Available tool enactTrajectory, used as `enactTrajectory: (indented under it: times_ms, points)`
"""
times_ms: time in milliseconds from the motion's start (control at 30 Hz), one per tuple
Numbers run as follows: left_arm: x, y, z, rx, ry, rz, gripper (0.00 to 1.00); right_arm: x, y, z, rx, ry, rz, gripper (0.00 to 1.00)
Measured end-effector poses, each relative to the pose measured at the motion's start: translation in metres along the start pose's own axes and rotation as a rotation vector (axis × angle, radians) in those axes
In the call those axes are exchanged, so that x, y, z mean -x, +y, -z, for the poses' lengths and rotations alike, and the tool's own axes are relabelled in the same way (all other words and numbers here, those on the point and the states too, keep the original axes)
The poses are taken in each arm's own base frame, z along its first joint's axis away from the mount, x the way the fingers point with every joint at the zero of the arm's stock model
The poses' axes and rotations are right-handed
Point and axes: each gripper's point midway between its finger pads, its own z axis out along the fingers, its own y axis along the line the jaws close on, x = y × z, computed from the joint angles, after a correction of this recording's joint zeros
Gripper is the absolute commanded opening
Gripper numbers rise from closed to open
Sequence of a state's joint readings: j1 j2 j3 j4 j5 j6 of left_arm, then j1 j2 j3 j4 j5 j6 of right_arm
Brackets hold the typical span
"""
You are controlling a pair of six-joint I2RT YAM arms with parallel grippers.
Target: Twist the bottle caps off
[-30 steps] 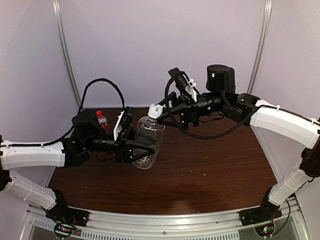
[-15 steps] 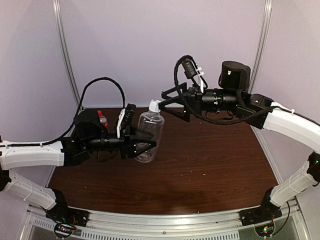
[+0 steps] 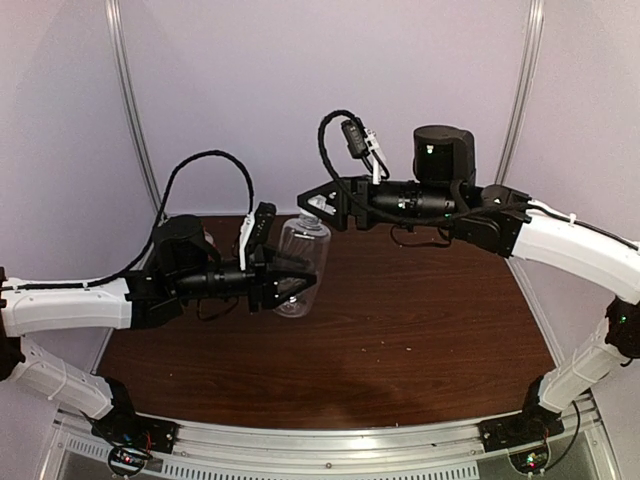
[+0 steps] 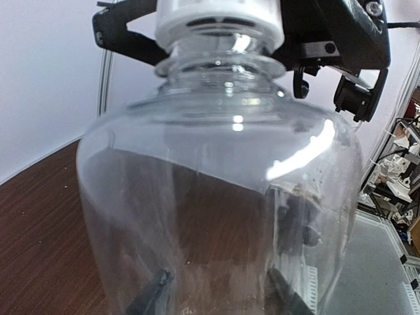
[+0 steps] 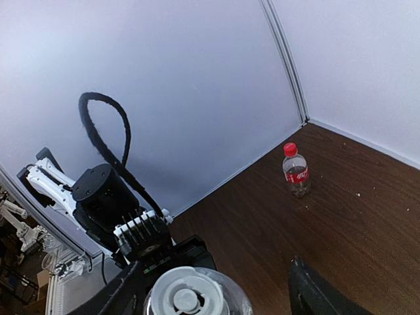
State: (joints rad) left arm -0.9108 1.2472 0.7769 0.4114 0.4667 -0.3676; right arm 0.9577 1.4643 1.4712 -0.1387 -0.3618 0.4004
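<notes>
Fingers [image 3: 288,268] of our left gripper [image 3: 298,280] clamp the wide clear plastic bottle [image 3: 305,245], and we see right gripper [image 5: 216,292] fingers [image 5: 314,292] open astride its white round screw cap [image 5: 186,296].

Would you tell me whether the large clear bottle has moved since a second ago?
Yes: the large clear bottle has shifted slightly up-frame, its white cap now above the table's back edge.

Our three views
Overhead, we face the tabletop [image 3: 420,330]; both close wrist cameras share the white cap [image 4: 216,16] on the bottle [image 4: 216,197].
</notes>
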Motion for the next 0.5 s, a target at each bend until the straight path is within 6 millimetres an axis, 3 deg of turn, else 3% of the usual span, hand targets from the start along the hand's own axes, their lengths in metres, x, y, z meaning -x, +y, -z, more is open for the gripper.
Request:
enactTrajectory:
  times_ms: [400,500]
  points:
    - [-0.0053,0.0064,-0.0005,0.031,0.020,0.013,0.32,-0.0086,-0.0008,-0.0054,-0.011,0.021,-0.022,0.21]
    - [-0.0042,0.0072,-0.0005,0.036,0.016,0.009,0.32,-0.0082,0.0010,-0.0058,-0.001,0.017,-0.016,0.12]
